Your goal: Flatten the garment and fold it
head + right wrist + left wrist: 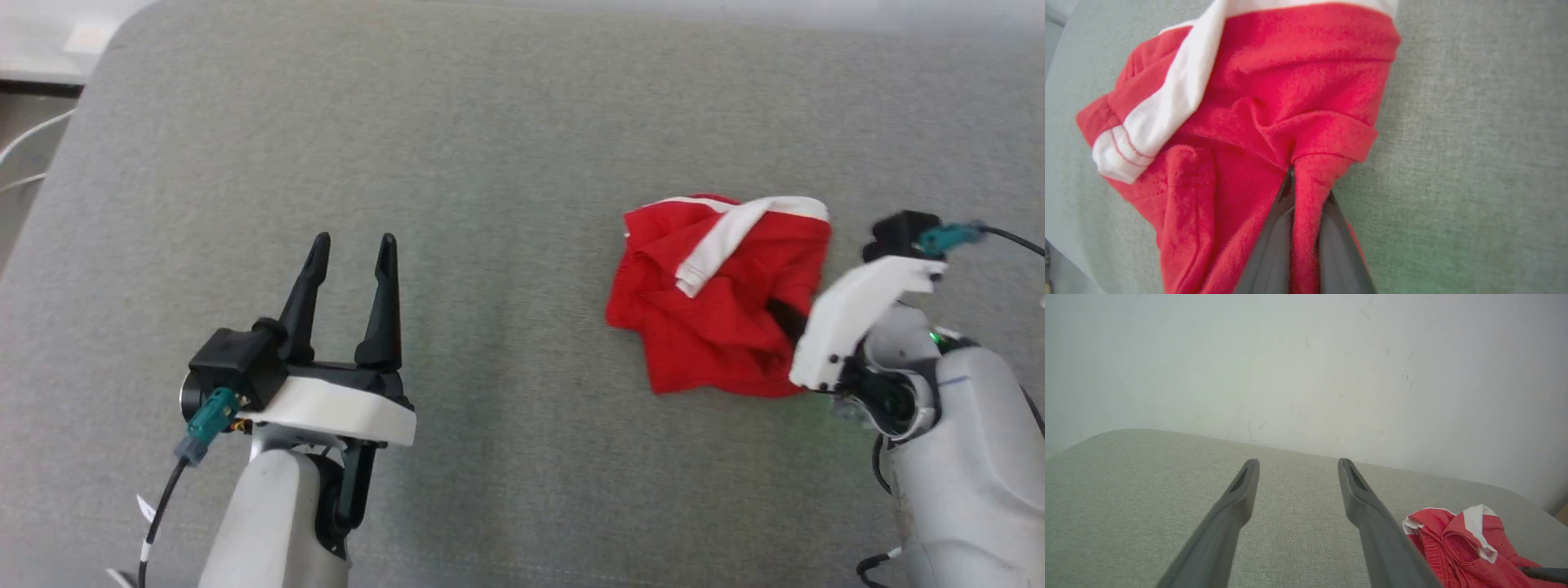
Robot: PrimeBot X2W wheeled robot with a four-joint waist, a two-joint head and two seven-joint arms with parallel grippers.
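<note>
Since the right tool (1308,200) clamps a garment (718,327) fold, lift gently; left tool (351,253), spread apart, should take an edge.

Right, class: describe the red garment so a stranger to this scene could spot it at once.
Start from the wide grey padded surface. On its right side, at the robot's right pincer, lies a crumpled heap of cloth. That is the garment: bright red with a white band against the plain grey, a fold pinched in that pincer.

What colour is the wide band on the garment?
The band is white; best seen in the right wrist view.
</note>
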